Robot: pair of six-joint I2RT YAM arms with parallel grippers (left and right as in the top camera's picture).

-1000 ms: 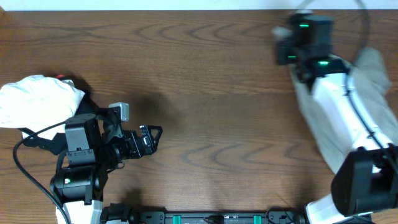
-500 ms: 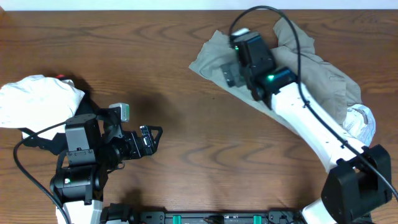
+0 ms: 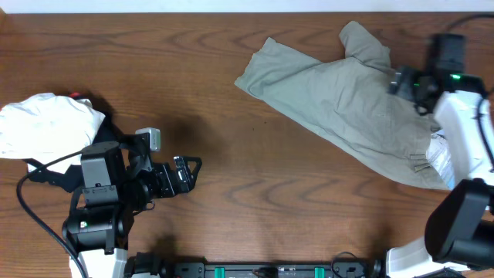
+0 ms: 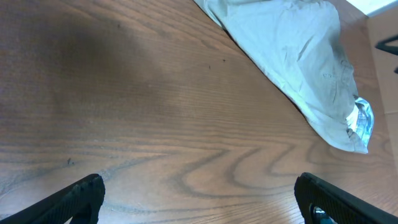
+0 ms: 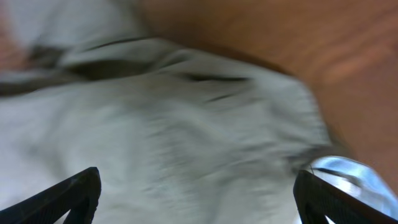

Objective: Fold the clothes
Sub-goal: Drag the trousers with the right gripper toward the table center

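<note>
Right pincer (image 3: 403, 80) has swung rightward; shorts (image 3: 340, 108) now lie uncovered.

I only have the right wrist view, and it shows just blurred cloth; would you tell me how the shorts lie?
Observer: The shorts lie unfolded and rumpled, running diagonally across the right half of the table.
Operator: Thank you. Where is the left tool?
Observer: The left tool is open above bare wood at the near left, well clear of the shorts.
Operator: Is anything else there?
Observer: A white garment lies bunched at the left edge.
</note>
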